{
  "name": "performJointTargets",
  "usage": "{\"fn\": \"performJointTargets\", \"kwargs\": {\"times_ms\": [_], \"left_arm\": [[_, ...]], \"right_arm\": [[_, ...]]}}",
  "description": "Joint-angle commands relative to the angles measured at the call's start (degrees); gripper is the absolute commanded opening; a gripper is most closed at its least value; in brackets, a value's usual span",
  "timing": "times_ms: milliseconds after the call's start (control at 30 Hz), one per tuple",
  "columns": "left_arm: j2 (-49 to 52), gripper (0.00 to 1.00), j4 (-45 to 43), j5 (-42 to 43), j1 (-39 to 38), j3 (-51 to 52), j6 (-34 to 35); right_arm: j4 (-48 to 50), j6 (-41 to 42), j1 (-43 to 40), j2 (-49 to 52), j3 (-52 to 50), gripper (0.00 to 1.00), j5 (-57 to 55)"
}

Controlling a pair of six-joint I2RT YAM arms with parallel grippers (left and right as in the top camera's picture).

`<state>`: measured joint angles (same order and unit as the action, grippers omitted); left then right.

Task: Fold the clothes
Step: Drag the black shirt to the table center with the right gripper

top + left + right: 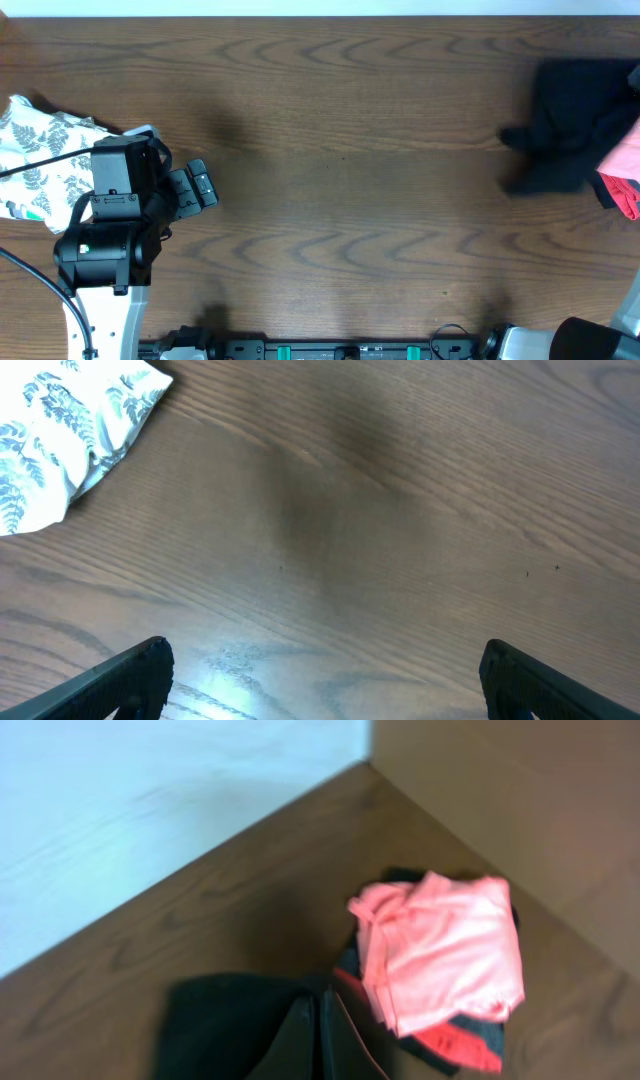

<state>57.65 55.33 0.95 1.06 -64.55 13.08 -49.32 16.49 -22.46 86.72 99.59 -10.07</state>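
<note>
The clothes are in two places. A white fern-print piece (40,150) (70,430) is bunched at the table's left edge. A black garment (575,120) (230,1020) hangs from my right gripper at the far right, with a pink piece (625,165) (445,950) on a black piece with red trim (460,1045) beside it. My left gripper (198,187) (325,665) hovers open over bare wood, just right of the fern-print piece, nothing between its fingers. In the right wrist view my right gripper (320,1025) is shut on part of the black garment.
The wooden table (340,150) runs between the two piles. A pale wall (150,800) and a brown panel (520,790) meet at the far right corner behind the pink piece. The arm bases (350,350) line the front edge.
</note>
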Motion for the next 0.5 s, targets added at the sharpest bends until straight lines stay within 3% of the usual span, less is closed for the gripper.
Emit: {"fn": "performJointTargets", "kwargs": {"times_ms": [0, 100, 233, 267, 367, 467], "left_arm": [[0.0, 0.98, 0.1, -0.1, -0.1, -1.3, -1.0], [0.0, 0.98, 0.1, -0.1, -0.1, -1.3, -1.0], [0.0, 0.98, 0.1, -0.1, -0.1, -1.3, -1.0], [0.0, 0.98, 0.1, -0.1, -0.1, -1.3, -1.0], [0.0, 0.98, 0.2, -0.1, -0.1, -1.3, -0.9], [0.0, 0.98, 0.4, -0.1, -0.1, -1.3, -1.0]], "right_arm": [[-0.2, 11.0, -2.1, -1.2, 0.5, 0.01, -3.3], [4.2, 8.7, -2.1, -0.9, 0.5, 0.01, 13.1], [20.3, -13.0, 2.8, 1.7, 0.5, 0.01, 63.4], [21.4, -15.1, 4.7, 2.0, 0.5, 0.01, 68.8], [16.1, -24.1, 12.0, 2.6, 0.5, 0.01, 70.8], [1.4, -36.5, 20.8, 4.3, 0.5, 0.01, 57.1]]}}
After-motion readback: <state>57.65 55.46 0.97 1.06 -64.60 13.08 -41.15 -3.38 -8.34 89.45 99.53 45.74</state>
